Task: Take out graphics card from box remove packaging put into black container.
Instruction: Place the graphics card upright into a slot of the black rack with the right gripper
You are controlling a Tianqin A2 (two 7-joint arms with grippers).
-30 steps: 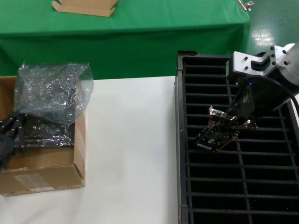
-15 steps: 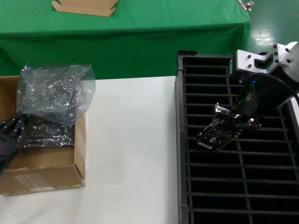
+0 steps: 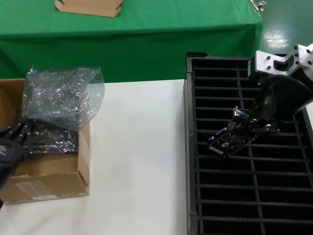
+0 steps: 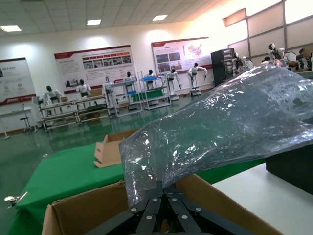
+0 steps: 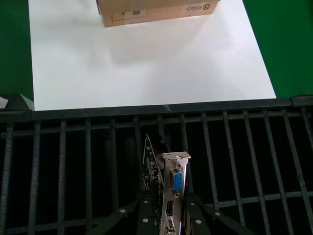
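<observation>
The right gripper (image 3: pixel 247 128) clamps the small dark graphics card (image 3: pixel 231 138) over the large black slotted plastic container (image 3: pixel 195 161). Placement is underway; next it probably needs aligning with one slot. The left gripper (image 4: pixel 161 205) pinches the crinkly clear plastic packaging (image 3: pixel 61 98) above the brown cardboard box (image 3: pixel 49 183).

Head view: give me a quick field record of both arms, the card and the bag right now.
right gripper: shut on the dark graphics card with silver bracket, tilted, over the slotted black plastic crate
card seated: not yet
left gripper: shut on the crinkly clear plastic bag above the brown cardboard carton
bag state: bare of the held card, bunched over the carton
</observation>
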